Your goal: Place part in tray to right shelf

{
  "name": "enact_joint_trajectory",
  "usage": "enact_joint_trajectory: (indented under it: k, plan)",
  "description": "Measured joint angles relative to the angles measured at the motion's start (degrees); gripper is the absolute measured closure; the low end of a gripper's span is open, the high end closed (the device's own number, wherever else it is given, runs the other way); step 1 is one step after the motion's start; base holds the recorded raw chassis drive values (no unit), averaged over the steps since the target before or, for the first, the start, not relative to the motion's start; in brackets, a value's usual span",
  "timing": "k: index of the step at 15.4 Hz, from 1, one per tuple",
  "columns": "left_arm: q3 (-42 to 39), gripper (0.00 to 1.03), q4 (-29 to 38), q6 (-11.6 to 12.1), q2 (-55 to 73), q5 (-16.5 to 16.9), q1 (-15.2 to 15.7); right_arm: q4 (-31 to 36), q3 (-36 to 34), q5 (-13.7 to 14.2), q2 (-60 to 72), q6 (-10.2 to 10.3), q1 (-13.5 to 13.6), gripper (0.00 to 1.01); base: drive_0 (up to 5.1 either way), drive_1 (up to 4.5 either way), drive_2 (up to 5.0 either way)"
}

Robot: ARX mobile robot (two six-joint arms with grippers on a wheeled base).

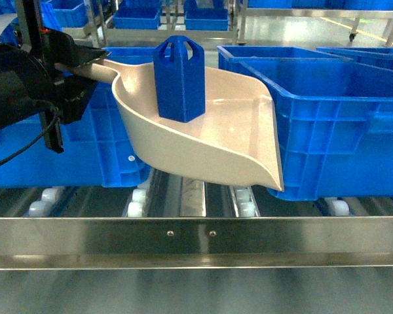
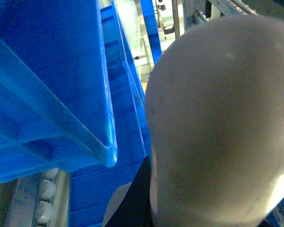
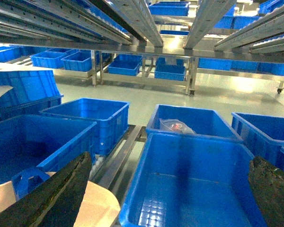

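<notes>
While the left gripper (image 1: pixel 95 62) clamps the tray's (image 1: pixel 236 154) handle, the part (image 1: pixel 179 78) stands upright beyond its fingers; the right gripper (image 3: pixel 170 198) gapes.

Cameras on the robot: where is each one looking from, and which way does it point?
Head: up on the robot, facing forward at the tray, the part, the right shelf; left gripper shows.
Left wrist: on the left arm, pressed close under the tray; hardly any arm visible.
Right wrist: on the right arm, facing over blue crates; both fingers show.
All three share the tray.

Head level, near shelf (image 1: pixel 196 239); wrists close; all share tray (image 1: pixel 216 140).
</notes>
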Motion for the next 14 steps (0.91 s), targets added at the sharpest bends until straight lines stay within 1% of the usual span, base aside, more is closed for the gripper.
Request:
enact_joint_trajectory:
  k: [14]
  plan:
    - [0.00,0.87,-0.02,0.00,0.00,0.00,0.00,-0.02,0.00,0.00,0.00,0.00,0.00,0.03,0.0,0.00,0.0]
